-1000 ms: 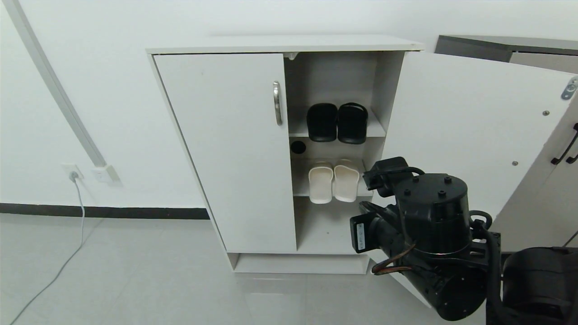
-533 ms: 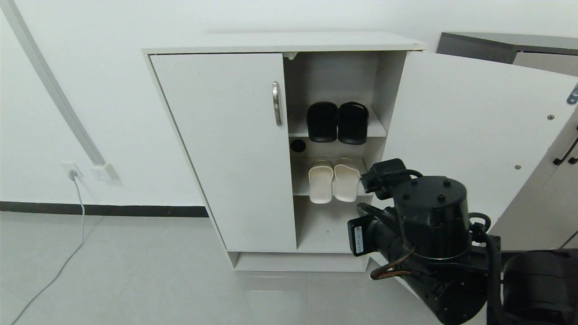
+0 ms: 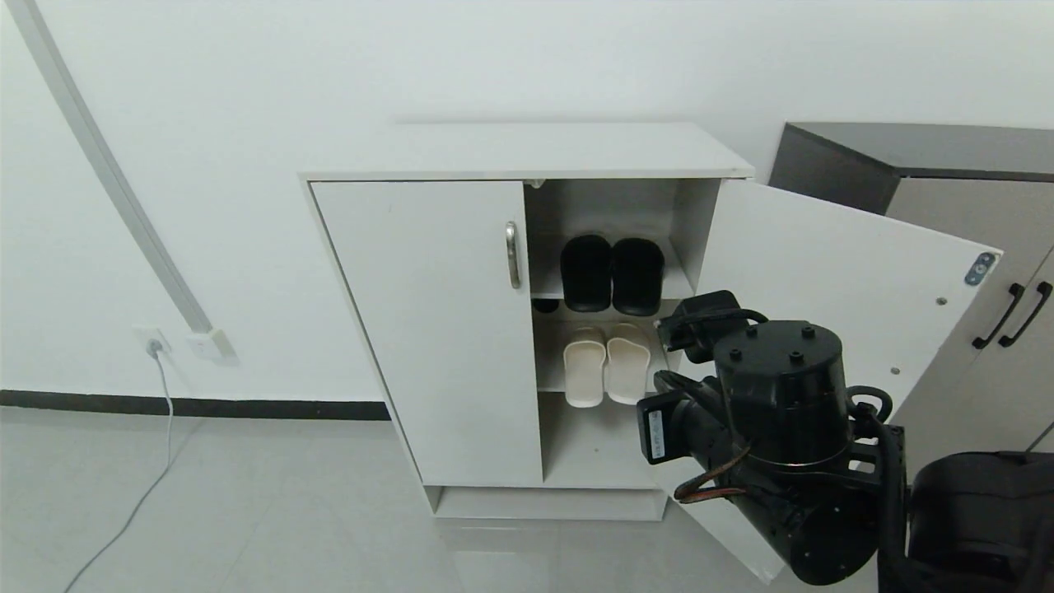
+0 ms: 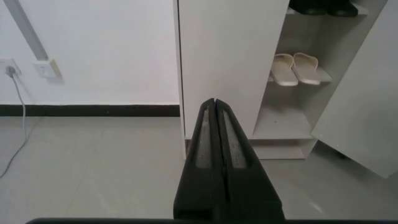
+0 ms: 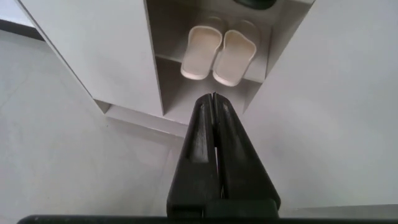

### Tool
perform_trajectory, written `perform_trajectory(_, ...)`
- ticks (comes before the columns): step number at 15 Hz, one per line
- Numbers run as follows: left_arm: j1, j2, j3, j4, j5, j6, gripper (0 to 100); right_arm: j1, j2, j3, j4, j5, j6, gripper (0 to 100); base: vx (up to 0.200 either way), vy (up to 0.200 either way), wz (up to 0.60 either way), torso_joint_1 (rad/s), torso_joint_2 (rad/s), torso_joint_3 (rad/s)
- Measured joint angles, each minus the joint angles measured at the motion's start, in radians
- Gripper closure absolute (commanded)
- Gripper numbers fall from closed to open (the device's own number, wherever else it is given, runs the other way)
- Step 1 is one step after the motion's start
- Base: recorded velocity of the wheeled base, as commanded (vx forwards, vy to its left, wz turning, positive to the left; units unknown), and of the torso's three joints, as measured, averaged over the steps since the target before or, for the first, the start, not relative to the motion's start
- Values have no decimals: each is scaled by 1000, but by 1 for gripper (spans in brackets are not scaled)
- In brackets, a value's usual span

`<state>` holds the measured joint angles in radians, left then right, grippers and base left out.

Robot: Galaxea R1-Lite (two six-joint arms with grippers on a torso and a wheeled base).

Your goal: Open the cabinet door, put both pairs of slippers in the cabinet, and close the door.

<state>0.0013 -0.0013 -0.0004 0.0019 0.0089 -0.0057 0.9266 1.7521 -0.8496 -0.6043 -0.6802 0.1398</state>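
Now: both pairs stowed, door left to shut.
Black slippers (image 3: 612, 273) on the cabinet (image 3: 527, 152) upper shelf, white slippers (image 3: 607, 362) on the shelf below; right door (image 3: 823, 272) open. My right gripper (image 5: 214, 99) and left gripper (image 4: 215, 104), each pressed together and empty, face the cabinet.

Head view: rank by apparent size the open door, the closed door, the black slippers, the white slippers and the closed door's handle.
1. open door and closed door: largest, but unranked, since the open one swings nearer the camera.
2. black slippers and white slippers: look alike.
3. handle: smallest.
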Motion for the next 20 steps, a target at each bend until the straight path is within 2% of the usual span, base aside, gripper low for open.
perform_trajectory(10,0,0,0,0,0,0,100,-1,1,5,-1,-1,-5,100,0,0,0,169,-484,-316)
perform_trajectory(18,0,0,0,0,0,0,100,-1,-1,8,-1,0,-6,100,0,0,0,229,-544,-313)
perform_trajectory(20,0,0,0,-1,0,0,100,-2,-1,8,-2,0,-15,100,0,0,0,102,-247,-139)
